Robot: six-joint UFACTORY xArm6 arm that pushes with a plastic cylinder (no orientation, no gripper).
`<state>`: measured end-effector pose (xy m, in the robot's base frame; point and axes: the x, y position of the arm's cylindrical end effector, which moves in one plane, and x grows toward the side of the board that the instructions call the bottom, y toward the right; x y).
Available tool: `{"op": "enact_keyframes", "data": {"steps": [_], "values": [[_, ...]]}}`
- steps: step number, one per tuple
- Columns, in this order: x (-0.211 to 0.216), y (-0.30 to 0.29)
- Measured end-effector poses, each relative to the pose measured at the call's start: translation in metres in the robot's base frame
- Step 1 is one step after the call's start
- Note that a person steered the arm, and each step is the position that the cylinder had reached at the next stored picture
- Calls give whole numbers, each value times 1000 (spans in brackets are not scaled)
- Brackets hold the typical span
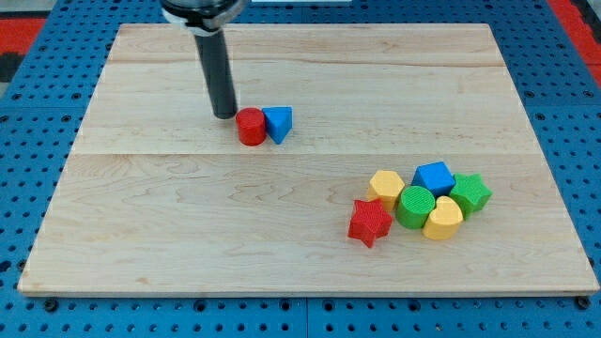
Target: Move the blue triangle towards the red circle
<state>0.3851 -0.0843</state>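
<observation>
The blue triangle (279, 123) lies on the wooden board left of centre, in its upper half. It touches the right side of the red circle (251, 127). My tip (224, 115) is just left of the red circle, close to it or touching it; I cannot tell which. The red circle sits between my tip and the blue triangle.
A cluster sits at the view's lower right: a red star (369, 222), a yellow hexagon (386, 188), a green circle (414, 207), a yellow block (442, 219), a blue cube (434, 177) and a green star (470, 194). The board (141, 244) lies on a blue pegboard.
</observation>
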Motion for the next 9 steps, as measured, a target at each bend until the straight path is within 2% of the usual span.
{"op": "enact_keyframes", "data": {"steps": [2, 3, 4, 5, 7, 8, 9], "values": [[97, 133], [93, 127], [77, 79], [73, 1], [-27, 32], [3, 71], [51, 139]]}}
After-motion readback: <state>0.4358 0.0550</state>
